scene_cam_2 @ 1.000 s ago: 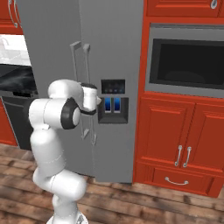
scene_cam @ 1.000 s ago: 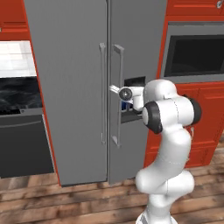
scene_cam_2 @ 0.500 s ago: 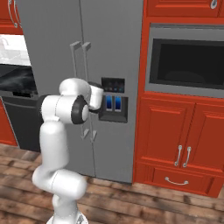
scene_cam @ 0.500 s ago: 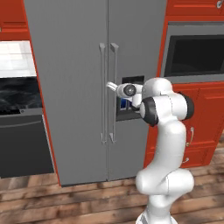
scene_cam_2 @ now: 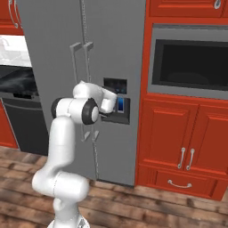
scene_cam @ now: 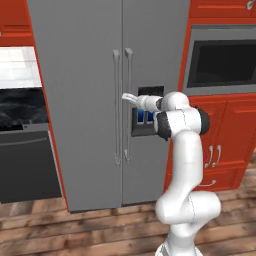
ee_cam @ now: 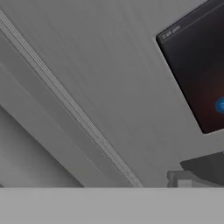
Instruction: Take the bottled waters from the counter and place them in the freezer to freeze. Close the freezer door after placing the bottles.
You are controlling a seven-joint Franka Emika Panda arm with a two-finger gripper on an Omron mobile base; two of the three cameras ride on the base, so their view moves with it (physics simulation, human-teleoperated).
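Observation:
The freezer (scene_cam: 85,60) is a tall grey two-door unit with both doors shut, and I cannot tell which one is the freezer door. My gripper (scene_cam: 125,96) is held level at mid-height, its tips at the bar handle (scene_cam: 128,70) of the door with the dispenser (scene_cam: 146,117). It looks open and holds nothing. In the hand view that door (ee_cam: 113,65) is very close, with the handle (ee_cam: 65,103) running across it at a slant. A stretch of the black counter (scene_cam: 20,107) shows at the far left. The bottled waters are out of view.
A black built-in oven (scene_cam_2: 189,64) sits in red cabinets (scene_cam_2: 187,142) right of the freezer. A dark appliance front (scene_cam: 25,165) stands under the counter on the left. Wooden floor (scene_cam: 75,230) lies open in front of the freezer.
The arm has swung sideways and the gripper has moved slightly across, toward the dispenser. The base has not moved, but the door with the dispenser has swung shut from slightly open.

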